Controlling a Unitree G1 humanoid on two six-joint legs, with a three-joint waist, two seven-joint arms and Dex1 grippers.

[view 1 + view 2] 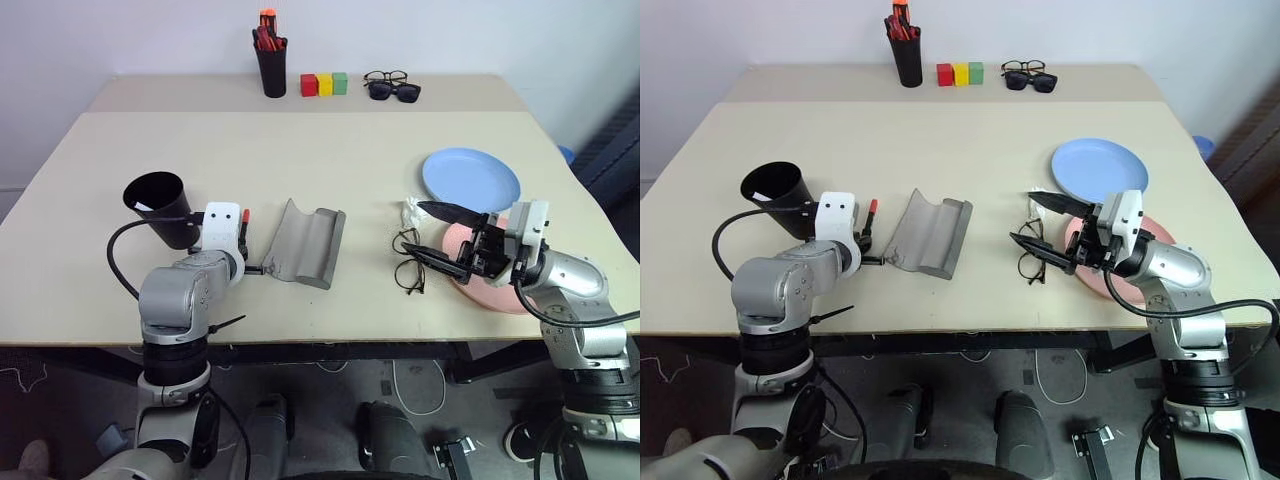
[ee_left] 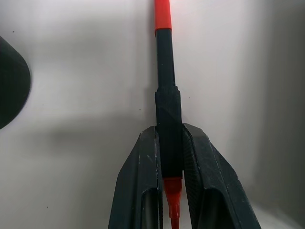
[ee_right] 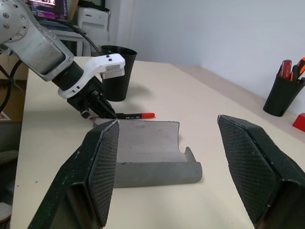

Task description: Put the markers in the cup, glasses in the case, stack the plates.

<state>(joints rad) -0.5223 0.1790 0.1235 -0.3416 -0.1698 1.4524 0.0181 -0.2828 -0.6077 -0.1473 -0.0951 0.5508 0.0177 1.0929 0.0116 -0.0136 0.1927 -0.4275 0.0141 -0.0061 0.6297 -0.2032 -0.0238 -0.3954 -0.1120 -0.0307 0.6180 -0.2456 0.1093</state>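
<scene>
The left gripper [image 2: 170, 157] is low over the table [image 1: 300, 150] and its two fingers are squeezed shut on the black marker [image 2: 167, 109] with the red cap. The marker lies flat on the table between the cup [image 1: 160, 207] and the case [image 1: 305, 244], with its red cap pointing away from the gripper. The cup is black and stands upright, and something white shows inside it. It stands just beside the left gripper, on the outer side. The grey case lies open near the middle of the table, with its hollow side up. The right gripper [image 1: 440, 232] hangs above the table with its fingers spread wide and nothing between them. The glasses [image 1: 408, 262] with thin black round frames lie on the table just under and beside its fingertips. A small white crumpled thing [image 1: 412, 210] lies next to the glasses. The blue plate [image 1: 471, 179] sits flat on the table behind the right gripper. The pink plate [image 1: 1090, 270] sits closer to the table edge, partly hidden under the right arm. At the far side stand a pen holder [image 1: 270, 62] with red and orange markers, three blocks [image 1: 324, 84] in red, yellow and green, and two more pairs of glasses [image 1: 392, 86].
</scene>
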